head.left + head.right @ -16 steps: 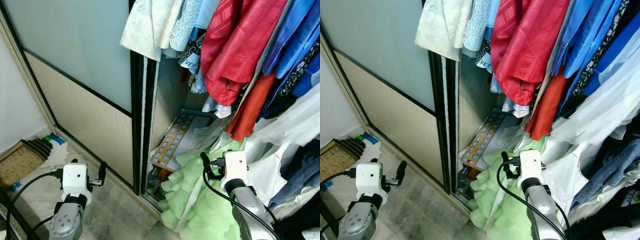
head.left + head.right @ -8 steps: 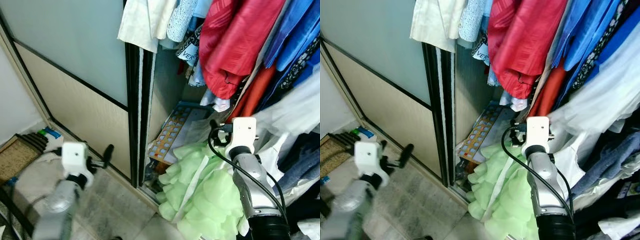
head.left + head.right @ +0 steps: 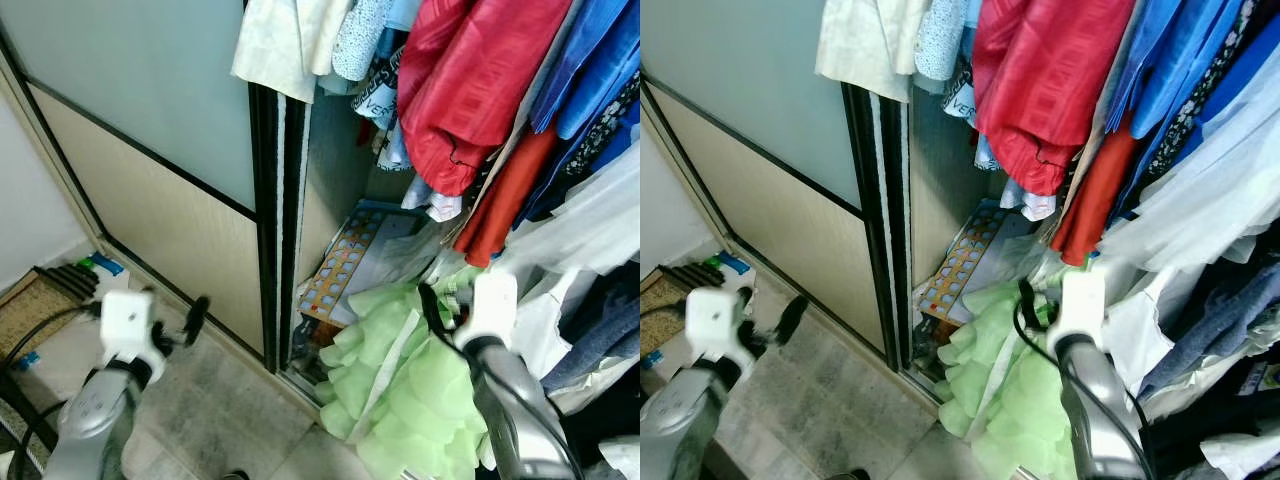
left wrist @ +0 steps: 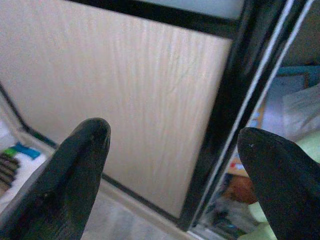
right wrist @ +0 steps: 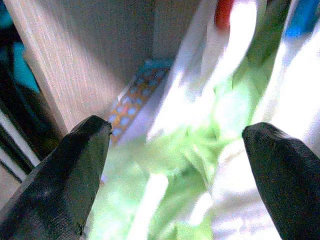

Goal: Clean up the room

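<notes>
The light green garment (image 3: 400, 390) lies heaped at the open wardrobe's (image 3: 330, 180) foot, spilling onto the floor (image 3: 230, 420). The right gripper (image 5: 175, 145) hovers just above it, fingers spread and empty. The left gripper (image 4: 172, 145), fingers also apart, faces the sliding door (image 3: 170, 150).

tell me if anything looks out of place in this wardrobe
A light green garment lies crumpled at the wardrobe's bottom, spilling over the door track toward the floor, instead of hanging like the clothes above. The right gripper is open above it.
</notes>
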Motion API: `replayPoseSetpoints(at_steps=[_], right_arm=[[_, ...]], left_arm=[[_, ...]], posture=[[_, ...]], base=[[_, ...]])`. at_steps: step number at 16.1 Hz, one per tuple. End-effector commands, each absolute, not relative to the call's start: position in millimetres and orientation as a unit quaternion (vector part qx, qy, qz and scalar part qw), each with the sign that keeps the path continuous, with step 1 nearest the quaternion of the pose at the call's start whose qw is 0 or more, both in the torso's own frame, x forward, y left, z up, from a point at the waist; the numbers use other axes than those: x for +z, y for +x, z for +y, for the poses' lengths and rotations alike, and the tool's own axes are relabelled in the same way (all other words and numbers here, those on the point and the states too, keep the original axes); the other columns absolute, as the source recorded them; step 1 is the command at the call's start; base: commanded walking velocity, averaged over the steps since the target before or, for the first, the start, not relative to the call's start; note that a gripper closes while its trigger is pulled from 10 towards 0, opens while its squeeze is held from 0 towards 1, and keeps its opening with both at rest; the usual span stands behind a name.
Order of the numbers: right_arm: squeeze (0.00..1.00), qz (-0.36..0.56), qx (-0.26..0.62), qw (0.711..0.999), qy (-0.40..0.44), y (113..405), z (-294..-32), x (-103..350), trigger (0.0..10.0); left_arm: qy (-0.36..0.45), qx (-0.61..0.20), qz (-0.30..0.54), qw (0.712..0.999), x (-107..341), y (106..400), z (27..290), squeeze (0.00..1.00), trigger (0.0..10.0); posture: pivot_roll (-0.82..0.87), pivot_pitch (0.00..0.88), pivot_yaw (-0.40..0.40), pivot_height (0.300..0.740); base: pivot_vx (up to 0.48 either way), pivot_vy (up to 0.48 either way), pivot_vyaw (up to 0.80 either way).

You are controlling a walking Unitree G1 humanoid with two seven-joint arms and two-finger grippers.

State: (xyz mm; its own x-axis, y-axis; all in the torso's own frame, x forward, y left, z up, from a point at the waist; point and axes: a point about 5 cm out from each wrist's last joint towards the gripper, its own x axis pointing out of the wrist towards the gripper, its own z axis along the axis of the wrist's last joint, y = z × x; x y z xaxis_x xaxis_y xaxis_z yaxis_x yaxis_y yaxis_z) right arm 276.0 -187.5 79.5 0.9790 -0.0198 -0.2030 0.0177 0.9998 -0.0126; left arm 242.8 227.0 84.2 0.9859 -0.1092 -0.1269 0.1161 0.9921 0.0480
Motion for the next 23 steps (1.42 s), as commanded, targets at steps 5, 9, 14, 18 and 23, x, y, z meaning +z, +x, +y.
replayPoseSetpoints(at_steps=[5,9,14,18,23], right_arm=[[0.00,0.070,-0.002,0.997,-0.044,271.8,-192.4,86.6,10.0],[0.00,0.063,-0.009,0.998,-0.017,269.0,-190.7,91.3,10.0],[0.00,0.048,-0.014,0.998,-0.034,260.1,-203.9,99.9,10.0],[0.00,0.044,-0.032,0.998,-0.040,253.9,-207.0,101.9,10.0],[0.00,0.051,-0.072,0.995,-0.052,244.0,-220.2,96.9,10.0]], left_arm=[[0.083,-0.085,0.057,0.991,84.8,236.4,232.4,0.00,10.0],[0.086,-0.078,0.047,0.992,88.3,242.1,237.6,0.00,10.0],[0.090,-0.102,0.047,0.990,86.3,248.4,229.2,0.00,10.0],[0.083,-0.103,0.040,0.990,89.6,258.3,228.0,0.00,10.0],[0.081,-0.130,0.031,0.988,89.9,272.7,211.6,0.00,10.0]], posture=[[0.02,0.116,-0.054,0.740],[0.01,0.122,-0.041,0.740],[-0.02,0.110,-0.001,0.740],[-0.05,0.110,0.021,0.740],[-0.11,0.085,0.053,0.740]], base=[[0.000,0.000,0.00],[0.000,0.000,0.00],[0.000,0.000,0.09],[0.000,0.000,0.72],[0.000,0.000,0.00]])
